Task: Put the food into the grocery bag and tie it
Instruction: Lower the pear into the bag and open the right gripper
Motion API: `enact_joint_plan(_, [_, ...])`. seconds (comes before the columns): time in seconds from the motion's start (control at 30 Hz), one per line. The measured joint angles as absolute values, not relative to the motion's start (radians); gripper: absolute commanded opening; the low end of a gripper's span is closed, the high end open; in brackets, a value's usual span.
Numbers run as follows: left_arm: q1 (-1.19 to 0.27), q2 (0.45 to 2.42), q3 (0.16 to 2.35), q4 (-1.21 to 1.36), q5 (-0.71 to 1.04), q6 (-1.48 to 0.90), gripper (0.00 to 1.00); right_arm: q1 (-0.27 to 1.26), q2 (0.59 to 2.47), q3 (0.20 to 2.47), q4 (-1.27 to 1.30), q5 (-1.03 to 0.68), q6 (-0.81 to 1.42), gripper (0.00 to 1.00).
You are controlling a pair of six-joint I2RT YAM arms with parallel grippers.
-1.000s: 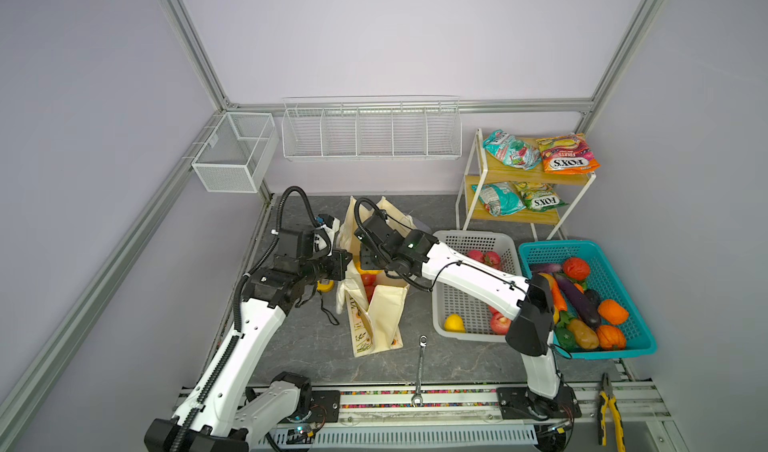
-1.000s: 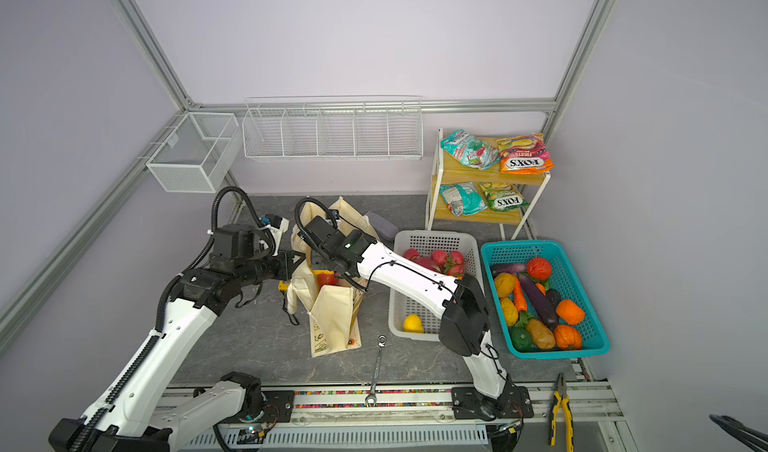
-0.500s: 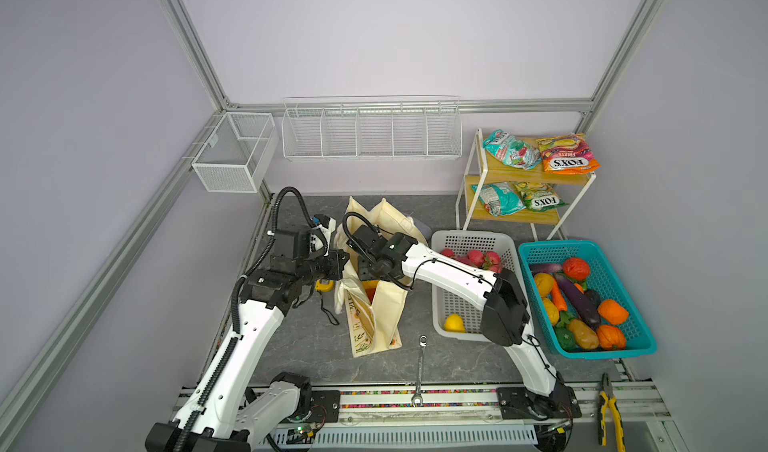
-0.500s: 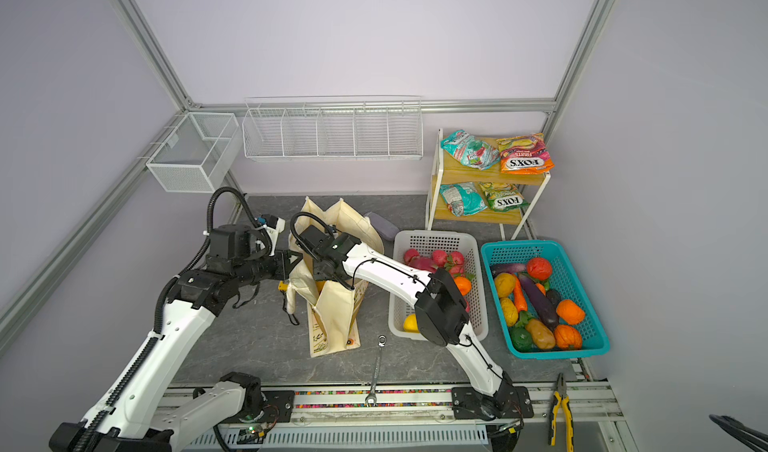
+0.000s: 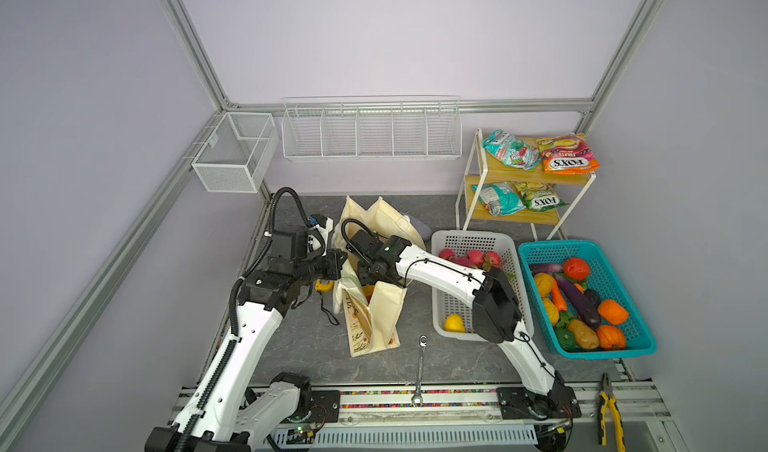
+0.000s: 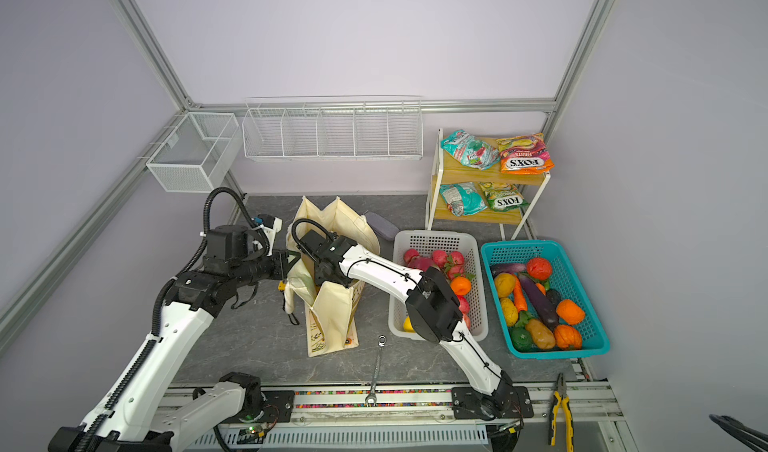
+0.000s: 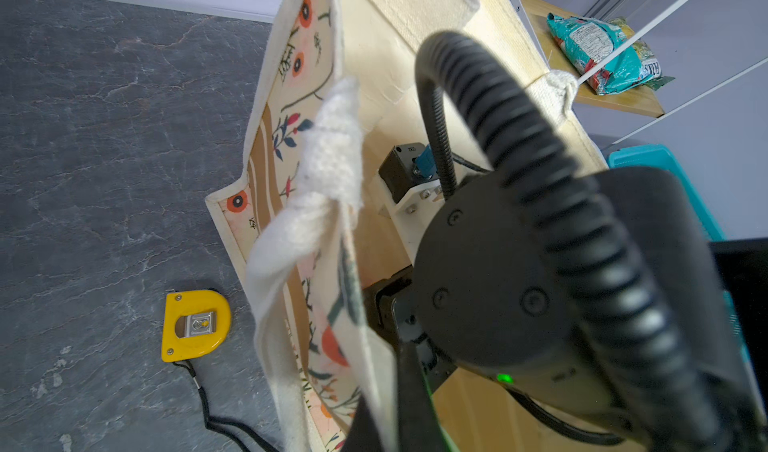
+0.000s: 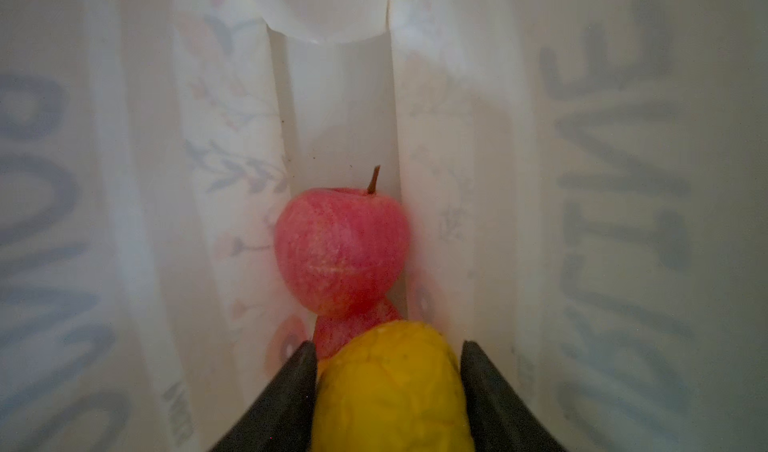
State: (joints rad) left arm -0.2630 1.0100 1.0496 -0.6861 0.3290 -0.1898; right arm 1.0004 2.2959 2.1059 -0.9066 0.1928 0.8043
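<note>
Inside the cream canvas grocery bag (image 5: 386, 304), right gripper (image 8: 388, 346) angled down, jaws flanking a yellow fruit (image 8: 390, 392), grip unclear, left gripper (image 5: 338, 263) pinching the rim.

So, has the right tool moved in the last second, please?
Yes: in a top view the right tool dropped deeper into the bag, farther from the wire wall rack.

Cream canvas tote bag (image 5: 386, 308) stands upright, its mouth open.
Deep inside, a red apple (image 8: 340, 246) with a brown stem leans on the far fold, touching a second apple (image 8: 353, 329) and a wrinkled yellow fruit (image 8: 390, 387). A white rope handle (image 7: 328, 159) droops over the floral side. Glossy snack packets (image 5: 567, 155) lie side by side in pairs.
</note>
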Motion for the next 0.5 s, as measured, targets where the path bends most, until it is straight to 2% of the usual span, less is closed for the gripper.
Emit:
enact_joint_plan(0.37, [-0.262,1.004,1.041,-0.686,0.313,-0.190,0.00,0.995,2.308,2.118,-0.923,0.186,0.800,0.84])
enact_joint_plan(0.43, [-0.262,1.004,1.041,-0.685,0.313,-0.189,0.00,0.994,2.306,2.134,-0.929,0.194,0.799,0.90])
enact_joint_plan(0.47, [-0.262,1.004,1.041,-0.685,0.313,-0.190,0.00,0.994,2.306,2.146,-0.936,0.200,0.797,0.97])
enact_joint_plan(0.5, [-0.262,1.004,1.041,-0.685,0.313,-0.189,0.00,0.994,2.303,2.160,-0.943,0.207,0.794,0.88])
